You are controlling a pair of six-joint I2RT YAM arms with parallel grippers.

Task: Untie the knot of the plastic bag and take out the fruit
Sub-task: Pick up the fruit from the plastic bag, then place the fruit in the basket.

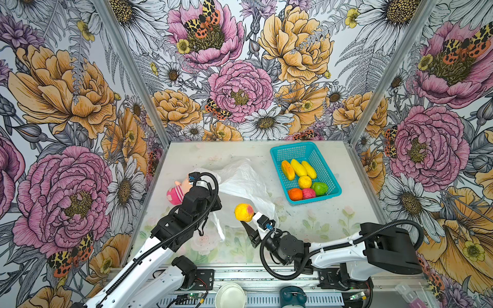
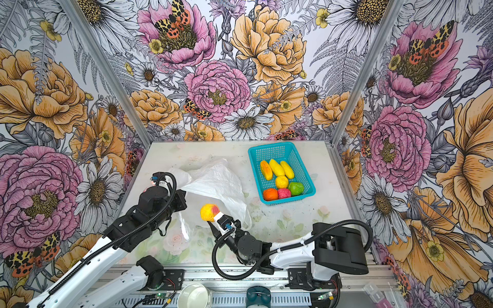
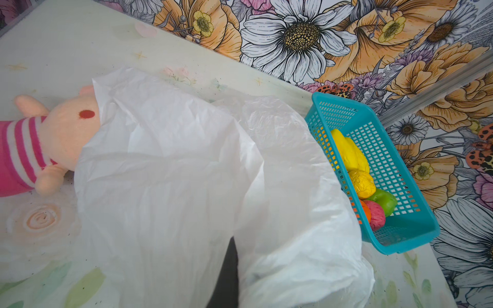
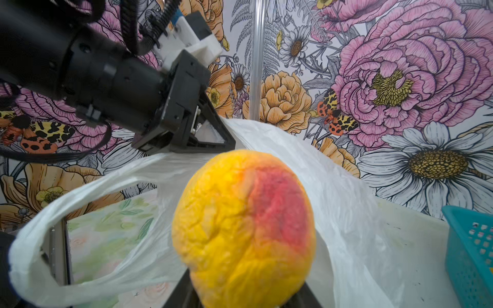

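Yellow-red fruit (image 4: 244, 226) sits clamped in the right gripper (image 1: 246, 220) above the counter (image 1: 320, 221); the left gripper (image 4: 226, 140) pinches the plastic bag (image 1: 240, 181).

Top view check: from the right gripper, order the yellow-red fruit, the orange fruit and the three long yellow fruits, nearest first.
1. yellow-red fruit: held by the right gripper, by the bag's near edge.
2. orange fruit: near-left corner of the teal basket.
3. long yellow fruits: farther back, mid-basket.

White arms (image 1: 336, 254), black joints (image 1: 289, 248) (corrugated black cables (image 1: 400, 222)).
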